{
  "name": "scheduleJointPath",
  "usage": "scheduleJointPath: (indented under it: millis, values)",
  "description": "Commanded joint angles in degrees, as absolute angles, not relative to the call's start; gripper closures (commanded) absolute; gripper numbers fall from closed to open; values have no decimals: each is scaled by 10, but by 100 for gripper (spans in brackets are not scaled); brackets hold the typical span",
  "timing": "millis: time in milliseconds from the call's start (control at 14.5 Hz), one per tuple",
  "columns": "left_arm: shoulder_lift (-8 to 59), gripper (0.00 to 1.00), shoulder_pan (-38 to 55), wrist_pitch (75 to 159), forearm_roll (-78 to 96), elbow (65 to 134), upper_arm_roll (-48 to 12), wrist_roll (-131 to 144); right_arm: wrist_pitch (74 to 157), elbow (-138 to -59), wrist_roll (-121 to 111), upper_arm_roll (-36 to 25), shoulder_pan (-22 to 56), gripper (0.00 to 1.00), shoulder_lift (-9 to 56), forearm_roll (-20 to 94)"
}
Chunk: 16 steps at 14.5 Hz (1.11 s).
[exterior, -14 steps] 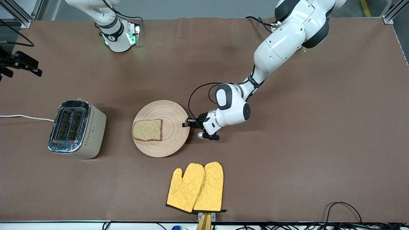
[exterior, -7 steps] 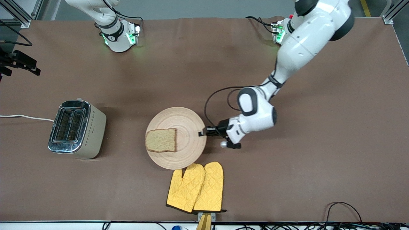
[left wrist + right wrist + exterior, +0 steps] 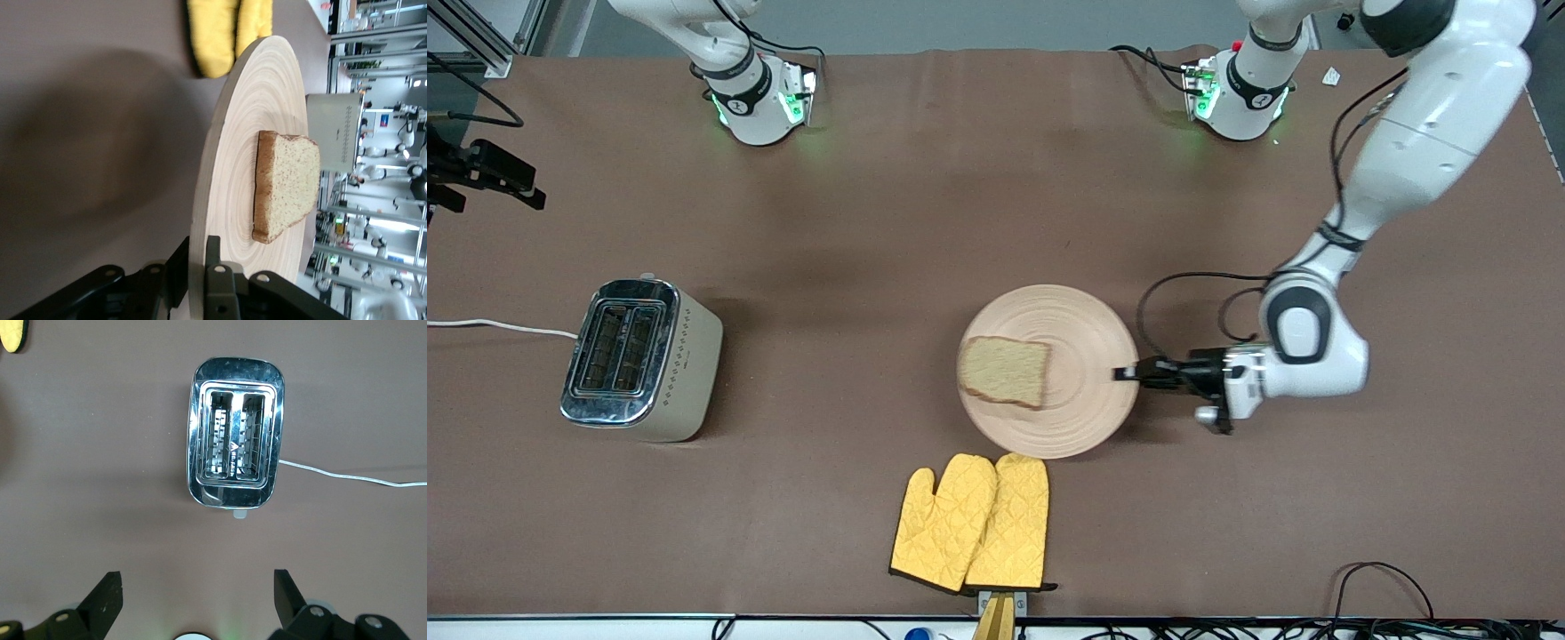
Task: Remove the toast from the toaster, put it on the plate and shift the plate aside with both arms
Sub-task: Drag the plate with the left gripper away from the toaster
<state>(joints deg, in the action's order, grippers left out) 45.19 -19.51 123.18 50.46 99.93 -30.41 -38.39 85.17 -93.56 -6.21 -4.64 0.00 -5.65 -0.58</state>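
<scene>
The round light-wood plate (image 3: pixel 1089 404) is over the middle of the table, with a shadow on the cloth under it. The brown toast (image 3: pixel 1005 371) lies on it, on the half toward the right arm's end. My left gripper (image 3: pixel 1126 373) is shut on the plate's rim at the edge toward the left arm's end. In the left wrist view the jaws (image 3: pixel 197 252) pinch the rim of the plate (image 3: pixel 233 153) from both faces, with the toast (image 3: pixel 290 183) farther along it. My right gripper (image 3: pixel 195 587) is open and empty, high over the table between its base and the toaster.
A steel toaster (image 3: pixel 640 356) with empty slots (image 3: pixel 235 433) stands toward the right arm's end, its white cord (image 3: pixel 498 327) trailing off the table. A pair of yellow oven mitts (image 3: pixel 971 523) lies nearer the front camera than the plate, and shows in the left wrist view (image 3: pixel 227 30).
My left gripper has carried the plate with the toast from beside the toaster toward the left arm's end of the table. The right arm has not moved.
</scene>
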Motion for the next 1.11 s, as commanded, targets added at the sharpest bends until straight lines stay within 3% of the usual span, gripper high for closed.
scheduleJointPath:
  millis: [0, 553, 1037]
  values:
    - [433, 100, -286, 1169, 437, 1016, -318, -404, 845, -938, -58, -40, 1, 0, -66, -10]
    - [470, 100, -431, 1106, 348, 987, -311, -468, 844, -938, -61, -38, 3, 0, -66, -10]
    - [508, 97, -446, 1105, 341, 965, -277, -482, 843, -937, -57, -33, 4, 0, -67, -10]
